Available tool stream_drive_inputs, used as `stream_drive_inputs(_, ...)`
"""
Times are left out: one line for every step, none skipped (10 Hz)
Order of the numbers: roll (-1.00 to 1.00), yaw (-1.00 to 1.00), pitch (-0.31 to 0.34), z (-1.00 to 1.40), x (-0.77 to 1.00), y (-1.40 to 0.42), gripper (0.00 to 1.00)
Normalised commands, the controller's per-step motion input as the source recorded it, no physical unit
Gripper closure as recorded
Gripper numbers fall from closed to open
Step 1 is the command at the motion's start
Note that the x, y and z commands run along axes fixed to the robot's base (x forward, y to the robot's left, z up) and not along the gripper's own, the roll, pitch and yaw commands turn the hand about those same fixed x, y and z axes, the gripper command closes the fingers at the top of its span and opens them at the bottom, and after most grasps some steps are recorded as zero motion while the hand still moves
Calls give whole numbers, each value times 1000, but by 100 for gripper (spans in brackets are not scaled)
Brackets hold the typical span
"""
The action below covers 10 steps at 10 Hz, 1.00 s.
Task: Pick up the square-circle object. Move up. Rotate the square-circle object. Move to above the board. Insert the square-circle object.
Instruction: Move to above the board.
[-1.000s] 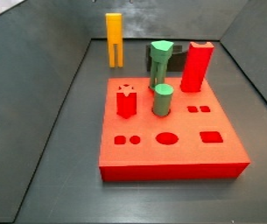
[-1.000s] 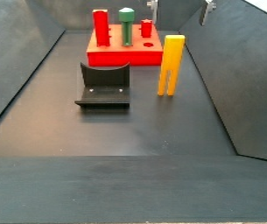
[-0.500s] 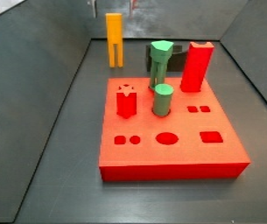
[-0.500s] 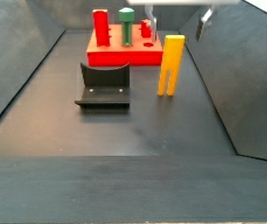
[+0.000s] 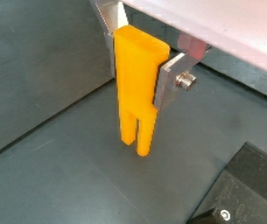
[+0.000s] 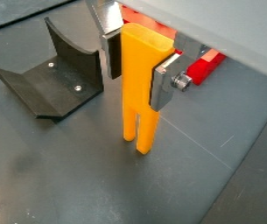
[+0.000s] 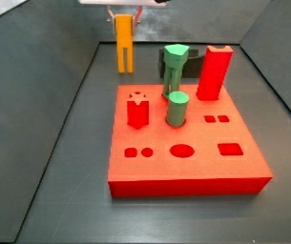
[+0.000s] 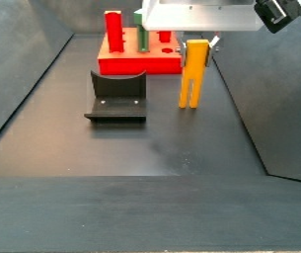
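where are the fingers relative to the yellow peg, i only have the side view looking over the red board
Observer: In a wrist view the gripper has one silver finger on each narrow edge of the square-circle object, at its upper part.
Operator: is it lifted yet
Observer: Can't tell; in a side view its forked end sits at floor level.
Operator: anything close by
Observer: The fixture stands beside it, apart, with the board behind.

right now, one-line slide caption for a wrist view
The hand brackets the upright yellow-orange square-circle object, prongs down over the dark floor, with the fixture beside it.
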Motion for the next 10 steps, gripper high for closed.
stream_drive_inputs(-57, -98, -3, 1000, -128, 87, 100)
stream_drive_inputs(-56, -94, -1, 1000, -127, 84, 100)
stream_drive_inputs(-51, -67, 11, 1000, -116, 80, 100)
stream_drive_inputs(-48, -57, 20, 1000, -111, 79, 100)
stream_drive_inputs(-41, -44, 29, 1000, -106, 76, 100)
stream_drive_inputs(-36, -38, 35, 1000, -103, 76, 100)
stream_drive_inputs(-29, -33, 43, 1000, -95, 74, 100)
stream_drive_inputs(-25, -31, 49, 1000, -89, 73, 100)
stream_drive_inputs(-18, -32, 62, 1000, -76, 73, 100)
stream_drive_inputs(-16, -35, 71, 1000, -71, 74, 100)
